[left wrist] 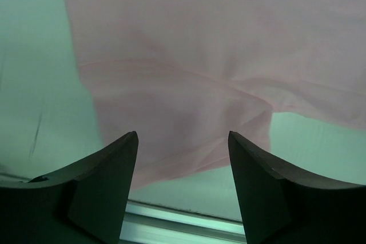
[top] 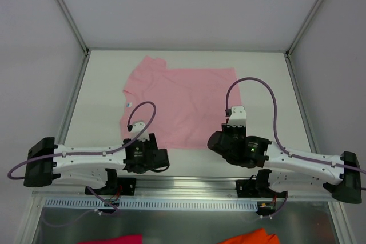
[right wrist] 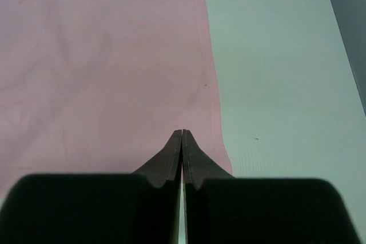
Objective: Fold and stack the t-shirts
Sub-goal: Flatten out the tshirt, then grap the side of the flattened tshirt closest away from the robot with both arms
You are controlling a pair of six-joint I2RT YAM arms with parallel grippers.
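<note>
Left gripper (left wrist: pixel 183 141) spread, empty; right gripper (right wrist: pixel 182 132) closed, empty, above the one pink t-shirt (top: pixel 183 104).

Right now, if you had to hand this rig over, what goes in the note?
Left hand: open, empty, over the near left edge of the light pink short-sleeved cloth t-shirt.
Right hand: shut, at the shirt's near right edge; no cloth visibly gripped.
Shirt lies spread on the white table.
Done: no fold visible.
Left: fold it, then stack.
</note>
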